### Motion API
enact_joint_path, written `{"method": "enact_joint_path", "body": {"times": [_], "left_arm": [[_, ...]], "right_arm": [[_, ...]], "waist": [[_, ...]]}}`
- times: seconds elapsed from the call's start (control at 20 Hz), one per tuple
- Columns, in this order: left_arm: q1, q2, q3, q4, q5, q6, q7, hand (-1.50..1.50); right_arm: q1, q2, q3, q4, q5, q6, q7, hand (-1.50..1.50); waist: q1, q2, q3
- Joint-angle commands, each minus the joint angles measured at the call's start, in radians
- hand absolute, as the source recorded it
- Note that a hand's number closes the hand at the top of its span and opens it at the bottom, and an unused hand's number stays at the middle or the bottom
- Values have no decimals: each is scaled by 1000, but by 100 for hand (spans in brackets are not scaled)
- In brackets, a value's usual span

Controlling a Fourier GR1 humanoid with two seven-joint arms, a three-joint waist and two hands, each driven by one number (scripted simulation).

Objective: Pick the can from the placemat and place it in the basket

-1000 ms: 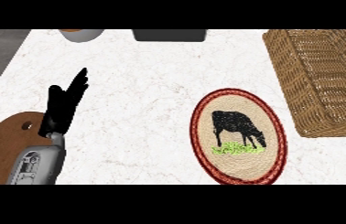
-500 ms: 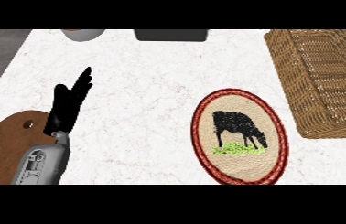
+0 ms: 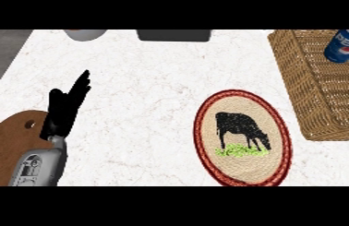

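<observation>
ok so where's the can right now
In the head view the can sits at the far right edge, inside the basket near its top corner, up and to the right of the placemat.

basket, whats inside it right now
A blue can sits inside the basket near its far right corner. The picture's edge cuts off part of the can and the basket's right side, so anything there is unseen.
</observation>
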Motion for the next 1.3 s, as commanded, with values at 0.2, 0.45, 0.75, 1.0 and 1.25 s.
{"method": "enact_joint_path", "body": {"times": [0.2,0.45,0.75,1.0,1.25], "left_arm": [[6,-26,-28,-73,-9,8,54,0],[-51,4,15,29,-9,6,13,0],[14,-19,-1,-15,-21,22,-4,0],[32,-6,-7,-63,-21,7,42,0],[-3,-5,8,11,-34,21,2,0]], "right_arm": [[20,20,-101,55,-88,-170,-102,-150],[23,-12,-182,22,-157,-285,-150,-150],[92,-89,-256,15,-218,-339,-109,-150],[121,-239,-328,33,-295,-212,-60,-150],[304,-360,-438,113,-394,-130,-264,-150]], "waist": [[6,0,1],[-13,2,0],[-21,-7,-1],[-22,-10,-1],[-25,-1,2]]}}
